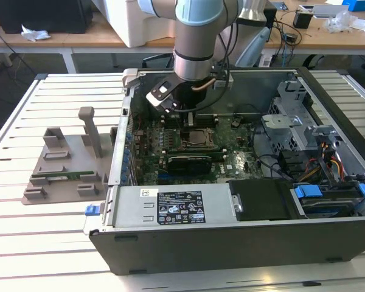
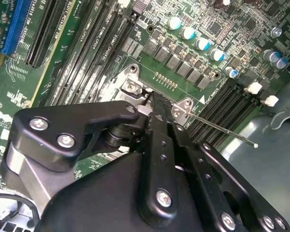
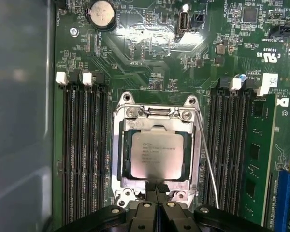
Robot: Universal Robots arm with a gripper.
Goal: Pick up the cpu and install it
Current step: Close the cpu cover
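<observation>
The cpu (image 3: pixel 157 154) is a silvery square chip lying flat in the motherboard socket, with the metal socket frame (image 3: pixel 117 159) around it. In the exterior view the cpu (image 1: pixel 198 137) sits in the middle of the board inside the open computer case (image 1: pixel 231 243). My gripper (image 3: pixel 157 187) hangs just above the socket's edge, its black fingers pressed together and holding nothing. The second wrist view has the shut gripper (image 2: pixel 152 99) tips over the middle of one edge of the frame. The thin wire socket lever (image 3: pixel 209 159) runs along one side of the socket.
Black memory slots (image 3: pixel 84 154) flank the socket on both sides. A power supply (image 1: pixel 170 207) and a drive cage (image 1: pixel 325 194) fill the case's near side. Outside the case, at the exterior view's left, a grey fixture (image 1: pixel 67 164) holds a green memory stick (image 1: pixel 64 176).
</observation>
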